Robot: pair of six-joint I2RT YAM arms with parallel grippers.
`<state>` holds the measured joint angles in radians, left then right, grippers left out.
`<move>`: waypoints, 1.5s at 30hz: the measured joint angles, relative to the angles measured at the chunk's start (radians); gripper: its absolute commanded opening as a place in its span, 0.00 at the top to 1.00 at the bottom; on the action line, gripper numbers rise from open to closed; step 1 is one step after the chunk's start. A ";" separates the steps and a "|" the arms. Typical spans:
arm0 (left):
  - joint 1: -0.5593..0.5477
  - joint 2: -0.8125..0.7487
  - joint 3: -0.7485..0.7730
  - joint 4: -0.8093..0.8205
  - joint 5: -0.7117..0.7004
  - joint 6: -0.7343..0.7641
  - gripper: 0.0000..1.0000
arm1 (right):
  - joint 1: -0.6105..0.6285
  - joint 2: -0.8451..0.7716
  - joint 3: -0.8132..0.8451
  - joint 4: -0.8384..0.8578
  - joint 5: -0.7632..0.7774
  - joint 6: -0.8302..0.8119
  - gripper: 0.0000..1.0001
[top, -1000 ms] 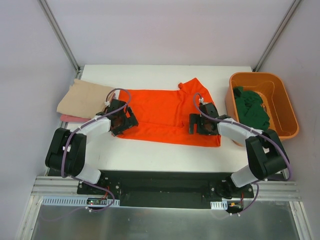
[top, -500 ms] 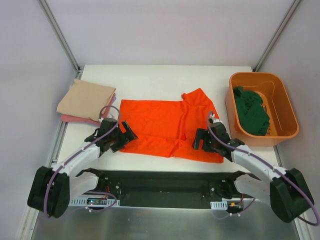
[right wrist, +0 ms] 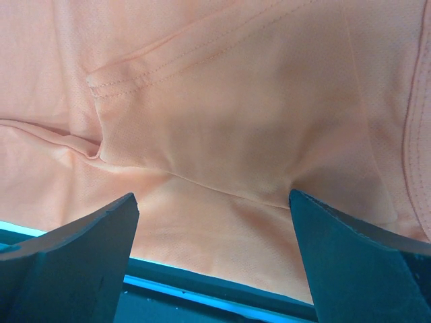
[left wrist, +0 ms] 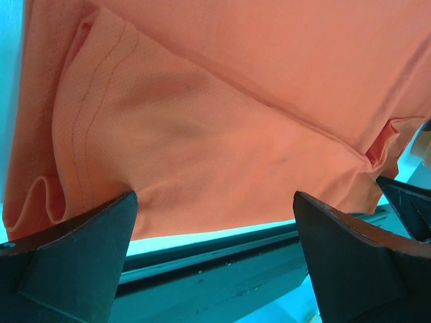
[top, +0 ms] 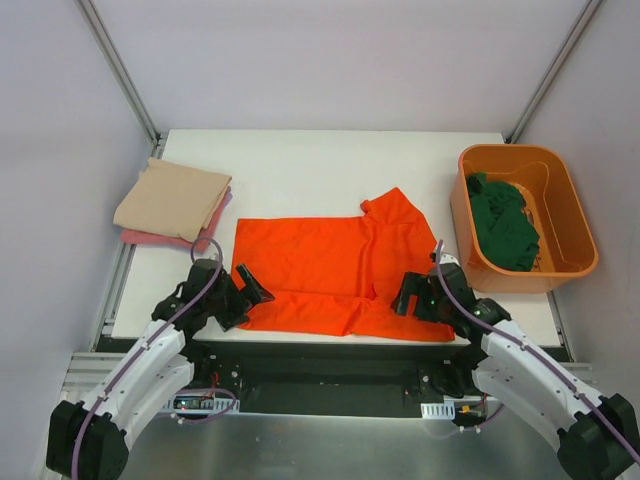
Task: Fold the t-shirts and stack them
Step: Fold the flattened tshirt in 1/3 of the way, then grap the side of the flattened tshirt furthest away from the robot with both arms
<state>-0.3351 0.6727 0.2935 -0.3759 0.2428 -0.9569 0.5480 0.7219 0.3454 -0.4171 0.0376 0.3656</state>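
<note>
A bright orange t-shirt [top: 320, 270] lies spread flat near the table's front edge, one sleeve turned up at its far right. My left gripper [top: 243, 300] is at the shirt's near left corner, jaws open. In the left wrist view the orange t-shirt's [left wrist: 222, 114] hem runs between the wide-apart fingers of the left gripper [left wrist: 214, 202]. My right gripper [top: 405, 298] sits open over the near right part. Orange cloth [right wrist: 222, 134] fills the gap of the right gripper [right wrist: 213, 196], ungripped. A folded beige t-shirt [top: 170, 198] lies on a pink one [top: 150, 238] at far left. A dark green t-shirt [top: 505, 225] is crumpled in the bin.
The rigid orange plastic bin [top: 510, 151] stands at the right side of the table. The table's front edge and the black base rail [top: 330, 365] run just below the orange shirt's hem. White tabletop [top: 330, 160] shows behind the shirt.
Both arms have drawn back toward the near edge, and the orange t-shirt has slid nearer with them. Its hem now reaches the table's front edge. Both grippers stayed open.
</note>
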 measured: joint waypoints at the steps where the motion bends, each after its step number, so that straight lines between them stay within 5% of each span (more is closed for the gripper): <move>1: 0.000 -0.009 0.000 -0.013 0.005 -0.002 0.01 | 0.000 -0.008 0.000 -0.006 0.000 0.000 0.04; 7: 0.000 -0.016 0.018 -0.069 0.010 0.008 0.01 | 0.001 -0.031 0.010 -0.036 -0.001 -0.014 0.04; 15: 0.000 0.100 0.254 -0.092 -0.082 0.097 0.01 | 0.001 0.051 0.180 -0.045 0.014 -0.109 0.04; 22: 0.002 0.400 0.531 -0.092 -0.290 0.213 0.01 | -0.013 0.231 0.352 0.005 0.082 -0.189 0.04; 25: 0.006 0.607 0.680 -0.093 -0.377 0.265 0.02 | -0.052 0.356 0.453 0.033 0.078 -0.236 0.04; 34: 0.077 1.121 1.093 -0.152 -0.541 0.347 0.26 | -0.213 0.853 0.864 0.084 0.042 -0.320 0.04; 45: 0.108 1.390 1.256 -0.240 -0.595 0.359 0.41 | -0.254 1.410 1.470 -0.006 0.028 -0.367 0.04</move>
<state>-0.2268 2.0632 1.5497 -0.6163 -0.3519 -0.5983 0.2935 2.1323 1.8153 -0.4232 0.0654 -0.0010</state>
